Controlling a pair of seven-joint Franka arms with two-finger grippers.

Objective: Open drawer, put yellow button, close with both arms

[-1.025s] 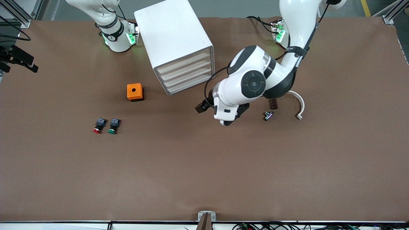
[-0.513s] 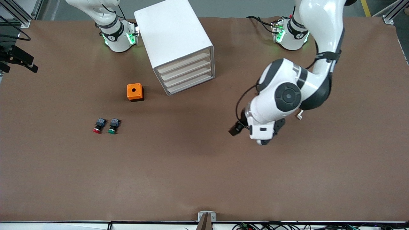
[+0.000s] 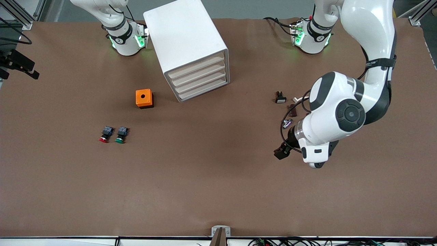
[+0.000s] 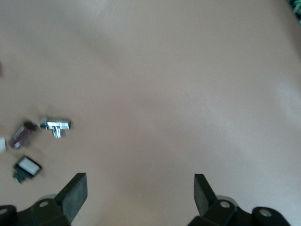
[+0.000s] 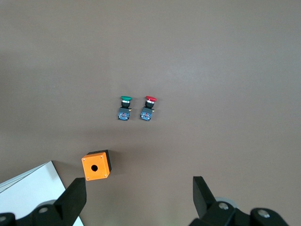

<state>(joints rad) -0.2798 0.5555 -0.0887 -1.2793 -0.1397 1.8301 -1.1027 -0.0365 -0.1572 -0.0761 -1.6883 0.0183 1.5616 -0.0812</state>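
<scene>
The white cabinet [image 3: 186, 37] stands near the robots' bases, and its topmost drawer [image 3: 197, 66] is shut, like the three below it. The yellow button is not visible in any view. My left gripper [image 4: 139, 190] is open and empty, over bare table toward the left arm's end; in the front view the left arm's wrist [image 3: 315, 150] hides only part of it. My right gripper [image 5: 139, 193] is open and empty, high over the table near the cabinet's corner [image 5: 28, 190]; it is at the left edge of the front view.
A red-capped button [image 3: 104, 134] and a green-capped button [image 3: 121, 134] lie side by side toward the right arm's end. An orange box [image 3: 144, 98] sits beside the cabinet. A white-capped black part [image 3: 280, 98], a brown piece [image 3: 292, 110] and a chrome part [image 3: 286, 123] lie beside the left wrist.
The left arm has swung away from the cabinet's front, toward its own end of the table and nearer the front camera, uncovering the small parts. The right arm's base has not moved.
</scene>
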